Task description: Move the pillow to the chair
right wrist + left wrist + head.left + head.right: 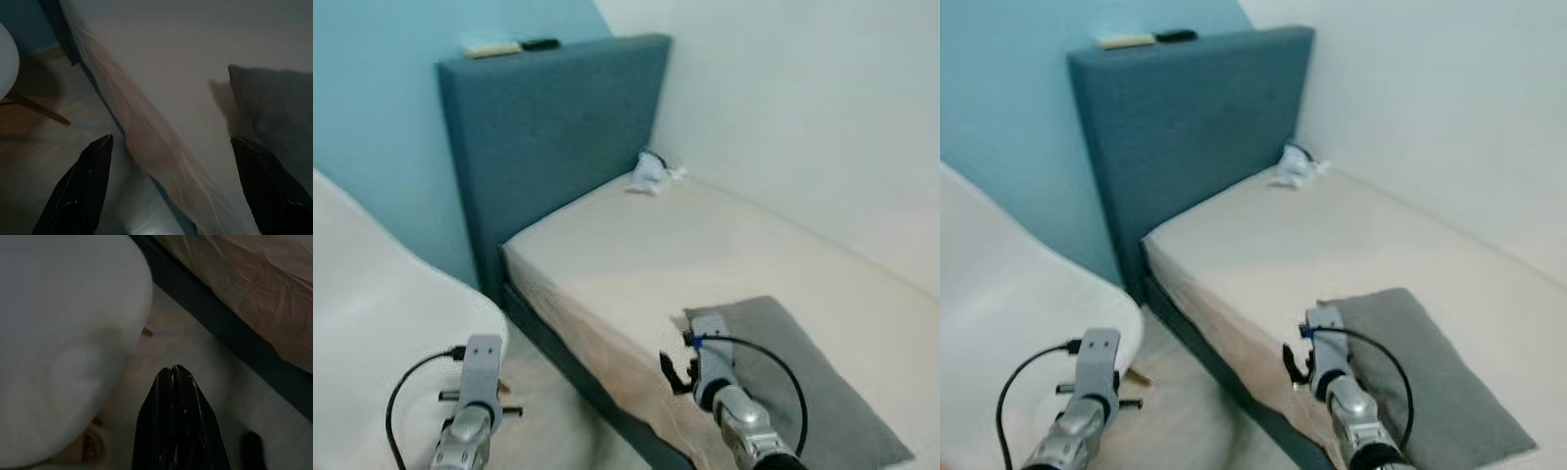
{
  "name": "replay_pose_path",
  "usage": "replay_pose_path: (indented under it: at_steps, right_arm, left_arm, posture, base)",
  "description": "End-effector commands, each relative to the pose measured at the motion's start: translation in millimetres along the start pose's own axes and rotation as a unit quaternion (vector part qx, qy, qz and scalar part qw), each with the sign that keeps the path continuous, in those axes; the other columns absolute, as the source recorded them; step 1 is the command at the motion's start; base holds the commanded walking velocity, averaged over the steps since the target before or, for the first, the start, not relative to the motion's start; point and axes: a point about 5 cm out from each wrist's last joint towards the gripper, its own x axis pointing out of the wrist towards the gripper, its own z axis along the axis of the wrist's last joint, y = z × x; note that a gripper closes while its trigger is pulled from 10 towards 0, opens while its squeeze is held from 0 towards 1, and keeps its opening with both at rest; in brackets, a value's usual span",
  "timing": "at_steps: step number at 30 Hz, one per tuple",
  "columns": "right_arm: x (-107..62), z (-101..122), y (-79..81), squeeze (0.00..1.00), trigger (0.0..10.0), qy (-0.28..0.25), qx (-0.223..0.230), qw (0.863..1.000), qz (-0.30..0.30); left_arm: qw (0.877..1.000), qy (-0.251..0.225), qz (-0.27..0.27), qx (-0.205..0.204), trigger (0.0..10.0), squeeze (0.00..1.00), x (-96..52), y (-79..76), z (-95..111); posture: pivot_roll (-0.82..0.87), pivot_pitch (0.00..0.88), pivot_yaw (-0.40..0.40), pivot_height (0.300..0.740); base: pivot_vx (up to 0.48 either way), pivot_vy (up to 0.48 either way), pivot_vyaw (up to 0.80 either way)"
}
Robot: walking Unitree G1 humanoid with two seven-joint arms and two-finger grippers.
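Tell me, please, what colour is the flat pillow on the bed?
Grey pillow; clearest in the left eye view.

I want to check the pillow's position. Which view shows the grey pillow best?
The right eye view: the whole pillow lies flat on the bed. The left eye view shows nearly the same; the right wrist view shows one corner.

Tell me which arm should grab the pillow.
Right. The right gripper hangs open over the bed's edge with the grey pillow just beside it. The left gripper is shut, down over the floor by the white chair, away from the pillow.
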Motion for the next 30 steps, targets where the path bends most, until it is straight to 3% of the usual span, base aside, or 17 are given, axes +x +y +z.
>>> replay_pose_path:
  at_steps: [1,12,30]
  right_arm:
    - [-5.3,-12,-5.1,0.00,10.0,0.024,-0.006,1.000,-0.004]
    - [-9.4,-16,-10.9,0.00,10.0,0.027,-0.005,1.000,-0.014]
    - [-12.2,-19,-13.2,0.00,10.0,0.019,0.022,0.998,-0.047]
  left_arm:
    - [1.000,-0.009,-0.017,0.009,10.0,0.00,-2.7,-10.5,-2]
    - [0.999,-0.020,-0.036,0.017,10.0,0.00,-2.1,-19.2,4]
    - [0.998,-0.034,-0.052,0.034,10.0,0.00,4.4,-18.4,18]
  posture:
    - [-0.01,0.059,-0.109,0.740]
    - [-0.03,0.058,-0.088,0.740]
    - [-0.04,0.063,-0.021,0.740]
  base:
    - [0.000,0.000,-0.80]
    - [0.000,0.000,-0.80]
    - [0.000,0.000,-0.80]
